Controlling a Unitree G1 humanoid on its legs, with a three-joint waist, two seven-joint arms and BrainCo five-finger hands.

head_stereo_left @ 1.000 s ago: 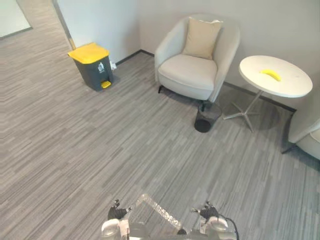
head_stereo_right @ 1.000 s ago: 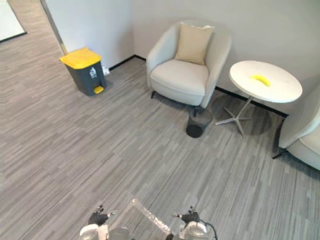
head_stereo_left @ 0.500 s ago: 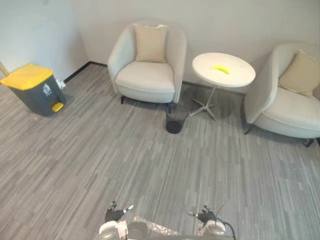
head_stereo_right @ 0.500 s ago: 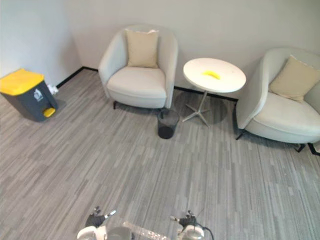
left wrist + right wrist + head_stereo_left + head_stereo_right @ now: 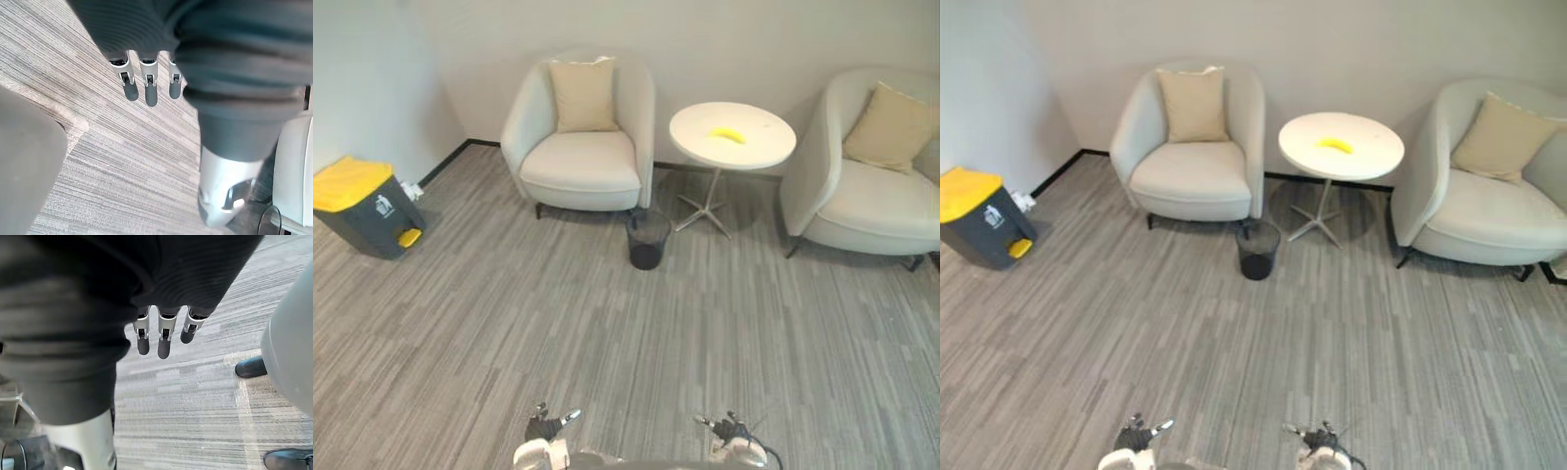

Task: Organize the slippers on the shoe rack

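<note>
A: Left eye view, entry?
B: Grey striped carpet (image 5: 509, 323). Far left, a grey bin (image 5: 367, 211) with a yellow lid. At the far wall, a pale armchair (image 5: 579, 162) with a beige cushion (image 5: 584, 93). Right of it is a round white table (image 5: 764, 147) carrying a yellow banana (image 5: 726, 134). Far right, a second armchair (image 5: 871, 201). A dark wire wastebasket (image 5: 648, 240) stands on the floor just near of the first armchair and the table. Left hand (image 5: 545, 428) and right hand (image 5: 731, 429) are at the near edge, well apart.
A: Right eye view?
B: Same layout.
A: Left wrist view?
B: The left hand's fingers are straight and relaxed, hanging over the carpet and holding nothing.
A: Right wrist view?
B: The right hand is likewise: fingers straight, side by side, nothing in them, carpet beneath.
</note>
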